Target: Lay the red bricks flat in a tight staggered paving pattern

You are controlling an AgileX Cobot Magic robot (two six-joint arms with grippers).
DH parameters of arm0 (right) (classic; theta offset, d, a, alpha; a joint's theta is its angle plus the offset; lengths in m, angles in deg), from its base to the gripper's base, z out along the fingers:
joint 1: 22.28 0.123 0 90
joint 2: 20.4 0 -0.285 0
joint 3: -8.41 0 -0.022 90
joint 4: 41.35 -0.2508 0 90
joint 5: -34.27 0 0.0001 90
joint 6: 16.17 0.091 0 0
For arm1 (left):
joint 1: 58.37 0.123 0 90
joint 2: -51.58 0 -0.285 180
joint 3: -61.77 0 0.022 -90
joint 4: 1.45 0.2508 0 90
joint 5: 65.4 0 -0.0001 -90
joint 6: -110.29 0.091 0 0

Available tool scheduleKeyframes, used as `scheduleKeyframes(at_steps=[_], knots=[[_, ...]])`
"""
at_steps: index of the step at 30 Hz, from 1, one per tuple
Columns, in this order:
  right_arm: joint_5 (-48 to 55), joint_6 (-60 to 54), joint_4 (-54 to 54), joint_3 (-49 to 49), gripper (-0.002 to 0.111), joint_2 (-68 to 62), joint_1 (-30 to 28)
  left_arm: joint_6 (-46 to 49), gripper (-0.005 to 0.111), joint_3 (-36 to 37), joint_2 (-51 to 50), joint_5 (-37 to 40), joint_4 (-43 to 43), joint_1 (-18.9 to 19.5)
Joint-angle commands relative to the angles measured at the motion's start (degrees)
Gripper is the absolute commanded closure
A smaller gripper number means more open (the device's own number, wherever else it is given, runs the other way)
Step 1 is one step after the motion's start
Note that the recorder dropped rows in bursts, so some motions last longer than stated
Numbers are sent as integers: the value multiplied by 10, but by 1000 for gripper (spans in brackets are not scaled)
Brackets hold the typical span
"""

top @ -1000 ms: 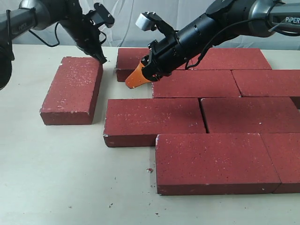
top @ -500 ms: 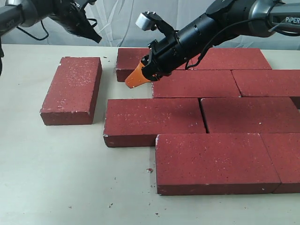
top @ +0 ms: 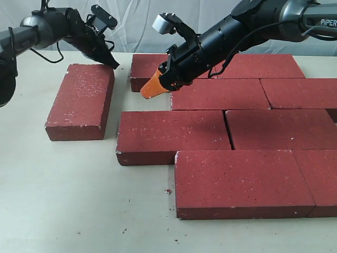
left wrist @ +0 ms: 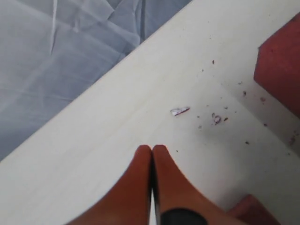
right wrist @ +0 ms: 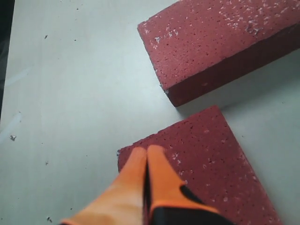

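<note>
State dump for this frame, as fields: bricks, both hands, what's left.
paved group: eight bricks visible, flat, four staggered rows, right side of exterior view
loose brick: flat, alone on the left, turned crosswise to the rows, gap to the group
left hand: shut, empty, at loose brick's far corner; contact unclear
right hand: shut, empty, tips well above left end of left brick in second row from front
table: pale, with brick crumbs
remaining: loose brick not yet joined to the pattern

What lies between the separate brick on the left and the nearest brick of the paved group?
Only a bare strip of tabletop; the exterior view shows the separate brick and the nearest paved brick standing apart with nothing in the gap.
</note>
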Motion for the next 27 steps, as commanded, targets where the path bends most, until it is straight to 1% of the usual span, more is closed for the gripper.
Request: scheduleKeyframes(at_steps=[1, 6, 11, 14, 20, 24, 26, 27], knots=[[-3, -4, -4, -3, 109, 0, 0, -18, 107, -5, -5, 28, 10, 17], [-3, -4, -4, -3, 109, 0, 0, -65, 107, -8, -2, 59, 82, 30], [-5, -4, -4, -3, 109, 0, 0, -81, 107, -8, 3, 123, 146, 41], [-4, -4, -4, -3, 109, 0, 1, -108, 107, -8, 13, 172, 182, 49], [-4, -4, -5, -3, 109, 0, 17, -118, 107, -8, 41, 285, 193, 69], [22, -4, -1, -3, 109, 0, 31, -199, 107, -8, 68, 327, 216, 95], [54, -4, 6, -3, 109, 0, 41, -217, 107, -8, 87, 356, 221, 112], [54, -8, 13, -3, 109, 0, 47, -219, 107, -8, 97, 356, 215, 122]])
